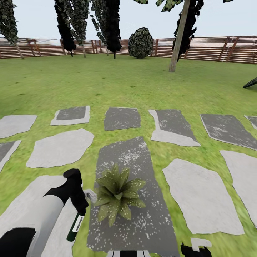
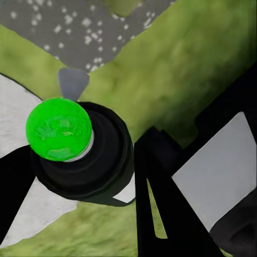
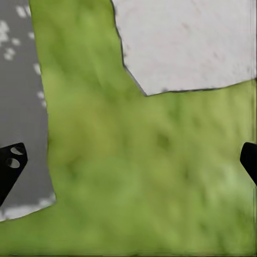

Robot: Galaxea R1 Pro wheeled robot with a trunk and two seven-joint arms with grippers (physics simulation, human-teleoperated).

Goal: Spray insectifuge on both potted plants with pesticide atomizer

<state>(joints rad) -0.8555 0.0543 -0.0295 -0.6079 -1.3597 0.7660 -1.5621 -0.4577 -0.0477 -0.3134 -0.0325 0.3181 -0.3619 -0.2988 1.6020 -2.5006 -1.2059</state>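
Observation:
My left gripper [image 1: 83, 204] is shut on the pesticide atomizer [image 1: 75, 227], a slim dark green bottle with a white band that hangs tilted down over the lawn. The left wrist view looks along the bottle at its bright green end [image 2: 59, 128], with a black finger [image 2: 160, 182] beside it. One potted plant [image 1: 117, 194], a low olive-green rosette, sits on a dark speckled stepping stone [image 1: 142, 217], just right of the left gripper. My right gripper [image 1: 195, 247] is low at the near edge. Its fingertips [image 3: 10, 161] stand wide apart, open over grass with nothing between them.
Flat grey stepping stones [image 1: 60, 148] lie in rows across the green lawn [image 1: 117, 82]. A brown slatted fence [image 1: 214, 48], a round shrub [image 1: 140, 43] and a tree trunk [image 1: 177, 39] stand far back. A pale stone [image 3: 187, 43] lies beyond the right gripper.

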